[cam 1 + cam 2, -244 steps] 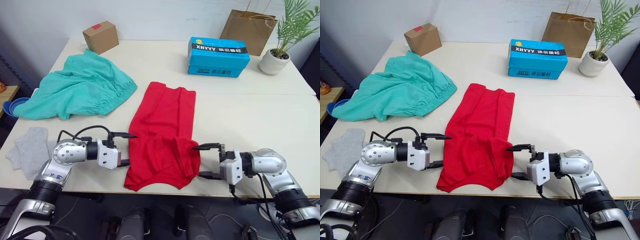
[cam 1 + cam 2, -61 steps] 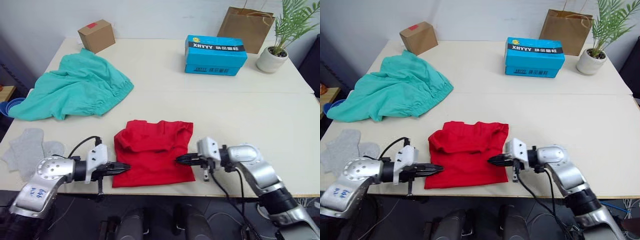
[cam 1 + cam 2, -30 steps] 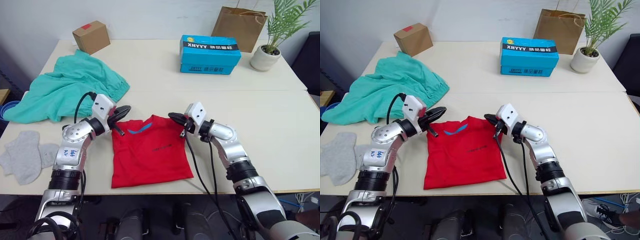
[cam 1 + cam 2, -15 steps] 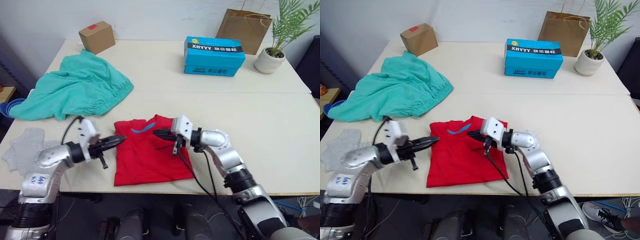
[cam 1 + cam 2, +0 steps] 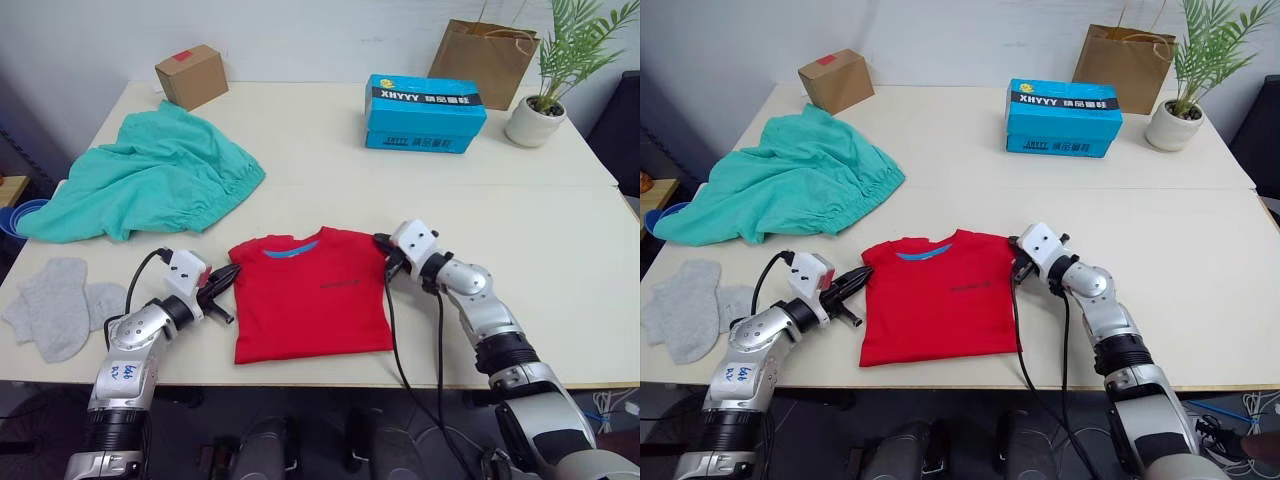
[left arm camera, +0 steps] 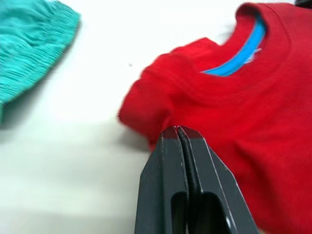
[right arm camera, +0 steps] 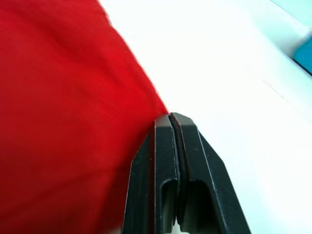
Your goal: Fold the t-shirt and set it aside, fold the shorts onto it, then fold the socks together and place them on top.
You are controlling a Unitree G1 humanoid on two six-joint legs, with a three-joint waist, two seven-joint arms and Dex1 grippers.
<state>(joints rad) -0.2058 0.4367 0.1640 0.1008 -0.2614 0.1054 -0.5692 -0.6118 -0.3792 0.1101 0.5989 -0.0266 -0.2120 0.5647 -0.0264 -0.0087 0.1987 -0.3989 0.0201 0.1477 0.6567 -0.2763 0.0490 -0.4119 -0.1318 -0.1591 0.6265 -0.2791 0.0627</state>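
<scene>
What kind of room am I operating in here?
Probably an office or lab set up for a demo, not a home laundry area: pale tables pushed together, a cardboard box, a blue carton, a paper bag and a potted plant.

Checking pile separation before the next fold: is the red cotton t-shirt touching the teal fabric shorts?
Apart. The left eye view shows bare table between the red cotton t-shirt and the teal fabric shorts.

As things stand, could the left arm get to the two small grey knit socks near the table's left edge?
Probably yes: the small grey knit socks lie uncovered beside the left gripper, with bare white table between. Its fingers, shut at the bright red t-shirt, must open first.
</scene>
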